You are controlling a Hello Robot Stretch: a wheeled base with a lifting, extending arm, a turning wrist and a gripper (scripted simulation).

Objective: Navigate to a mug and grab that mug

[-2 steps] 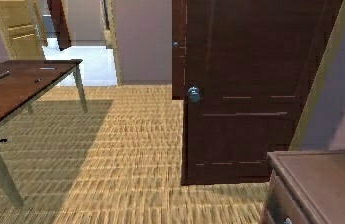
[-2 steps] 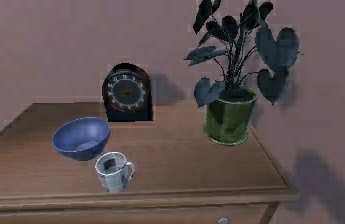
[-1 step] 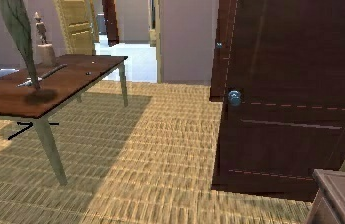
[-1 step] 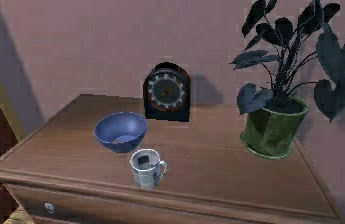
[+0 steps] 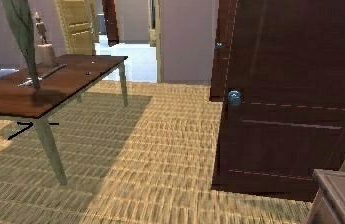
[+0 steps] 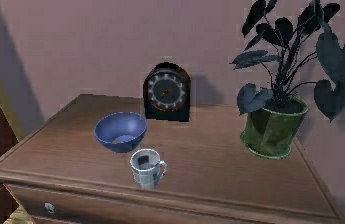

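Four things sit on the wooden dresser (image 6: 220, 168) in the arm side view. Closest to its front edge is the mug (image 6: 148, 168), pale with a dark patch on its side, standing upright on the bare top. Just behind it, a touch toward the view's left, is a blue bowl (image 6: 120, 130), near the mug but apart from it. Further back a dark mantel clock (image 6: 167, 92) stands upright against the pink wall (image 6: 80, 40). Off toward the view's right, well apart from the mug, a green pot (image 6: 273, 126) carries a plant with broad dark leaves (image 6: 290, 45). A small round knob (image 6: 48, 208) shows on the dresser's front, low in the view.

As for the gripper, I cannot tell its state.

In the forward view, a wooden furniture corner (image 5: 338, 195) pokes in at the bottom right. Right behind it stands a dark brown panelled door (image 5: 290, 100) with a round metal knob (image 5: 234, 98) on its left edge. Woven tan flooring (image 5: 150, 150) spreads across the middle. On the view's left is a brown-topped table (image 5: 70, 75) on pale legs, with a tall thin plant (image 5: 22, 40) and a small statue (image 5: 42, 30) on it. Farthest off, a doorway (image 5: 130, 50) gives onto a brighter floor, with a yellowish door (image 5: 77, 25) beside it.
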